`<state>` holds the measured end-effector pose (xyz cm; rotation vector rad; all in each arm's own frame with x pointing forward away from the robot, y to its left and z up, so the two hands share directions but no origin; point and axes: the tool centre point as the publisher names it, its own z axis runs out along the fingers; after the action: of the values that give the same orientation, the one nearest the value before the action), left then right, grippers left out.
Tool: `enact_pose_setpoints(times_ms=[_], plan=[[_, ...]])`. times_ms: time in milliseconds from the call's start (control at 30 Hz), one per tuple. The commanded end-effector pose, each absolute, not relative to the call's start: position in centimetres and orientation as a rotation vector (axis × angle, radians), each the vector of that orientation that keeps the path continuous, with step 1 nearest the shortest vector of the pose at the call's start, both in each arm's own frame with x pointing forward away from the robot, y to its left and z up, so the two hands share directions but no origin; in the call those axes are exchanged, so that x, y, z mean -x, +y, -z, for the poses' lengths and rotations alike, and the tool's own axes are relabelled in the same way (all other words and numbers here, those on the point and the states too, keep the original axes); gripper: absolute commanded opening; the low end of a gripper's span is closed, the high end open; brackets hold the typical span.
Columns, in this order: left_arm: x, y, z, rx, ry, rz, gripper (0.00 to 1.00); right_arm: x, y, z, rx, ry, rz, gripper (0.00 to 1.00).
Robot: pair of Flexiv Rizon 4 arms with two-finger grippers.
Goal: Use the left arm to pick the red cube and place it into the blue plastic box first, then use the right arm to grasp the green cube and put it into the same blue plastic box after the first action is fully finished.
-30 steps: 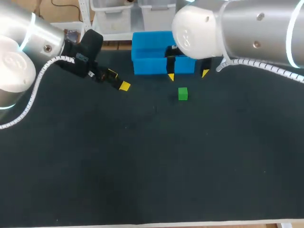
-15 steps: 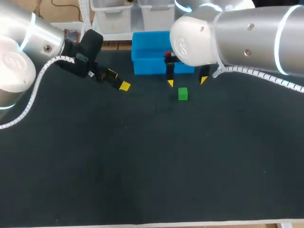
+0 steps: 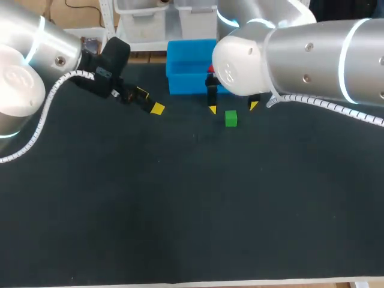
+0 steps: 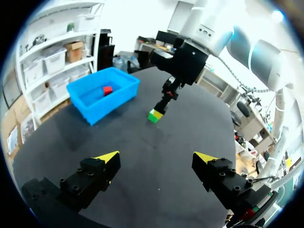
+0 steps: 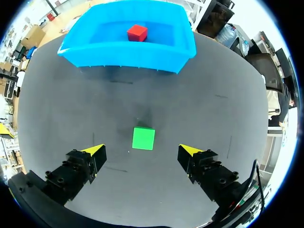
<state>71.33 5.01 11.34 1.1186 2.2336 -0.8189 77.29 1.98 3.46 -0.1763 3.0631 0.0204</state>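
The small red cube (image 5: pixel 137 33) lies inside the blue plastic box (image 5: pixel 123 59) at the tabletop's (image 3: pixel 180 210) far edge. The small green cube (image 5: pixel 143 138) sits just in front of the box. The right hand (image 5: pixel 141 148) hovers over it, fingers apart, touching nothing. The left hand (image 4: pixel 156 156), spread and empty, hangs near the far edge, left of the box.

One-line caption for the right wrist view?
Open right gripper lined up on the green cube; red cube already in the blue box.
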Motion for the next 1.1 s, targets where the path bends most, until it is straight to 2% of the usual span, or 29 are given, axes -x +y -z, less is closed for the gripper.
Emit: enact_pose_setpoints(times_ms=[33, 667, 700, 733, 767, 800, 1100], plan=[[-71.3, 5.1, -11.2, -1.118, 2.225, 0.822, 1.00, -77.1, 2.3, -2.6, 0.169, 3.055, -0.021, 1.00], [-71.3, 5.1, -11.2, -1.118, 2.225, 0.822, 1.00, -77.2, 1.6, 0.8, 0.164, 3.029, -0.024, 1.00], [-71.3, 5.1, -11.2, -1.118, 2.225, 0.822, 1.00, -77.2, 1.6, 0.8, 0.163, 3.031, -0.020, 0.82], [-71.3, 5.1, -11.2, -1.118, 2.225, 0.822, 1.00, -77.2, 1.5, 0.9, 0.163, 3.031, -0.014, 0.45], [-71.3, 5.1, -11.2, -1.118, 2.225, 0.822, 1.00, -77.2, 1.5, 0.9, 0.163, 3.031, -0.012, 0.28], [-71.3, 5.1, -11.2, -1.118, 2.225, 0.822, 1.00, -77.2, 1.4, 0.9, 0.162, 3.031, -0.009, 0.00], [-71.3, 5.1, -11.2, -1.118, 2.225, 0.822, 1.00, -77.0, 1.0, 1.1, 0.183, 3.033, 0.019, 0.00]])
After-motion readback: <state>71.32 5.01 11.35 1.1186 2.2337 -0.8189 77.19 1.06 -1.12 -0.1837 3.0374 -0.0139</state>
